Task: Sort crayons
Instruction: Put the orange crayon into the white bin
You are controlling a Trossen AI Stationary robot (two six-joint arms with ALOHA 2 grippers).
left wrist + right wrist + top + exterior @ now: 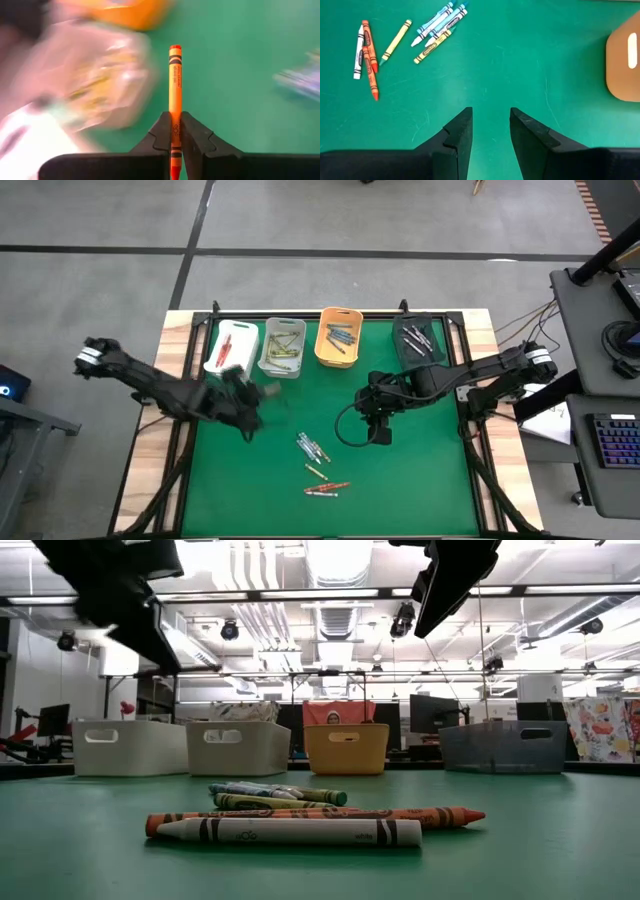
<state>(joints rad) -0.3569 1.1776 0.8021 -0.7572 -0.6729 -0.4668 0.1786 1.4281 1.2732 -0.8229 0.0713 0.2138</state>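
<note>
On green mat, near front edge: loose crayons lay clustered. Left gripper clamped on orange crayon, raised near grey bin. Right gripper hung empty mid-mat, fingers parted. Farther back: white bin, orange bin, dark bin in row. Beyond: workshop, ceiling lights.

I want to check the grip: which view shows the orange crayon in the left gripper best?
The left wrist view: the orange crayon stands clamped between the left gripper fingers. The high view only blurs that gripper; the other views miss the crayon.
</note>
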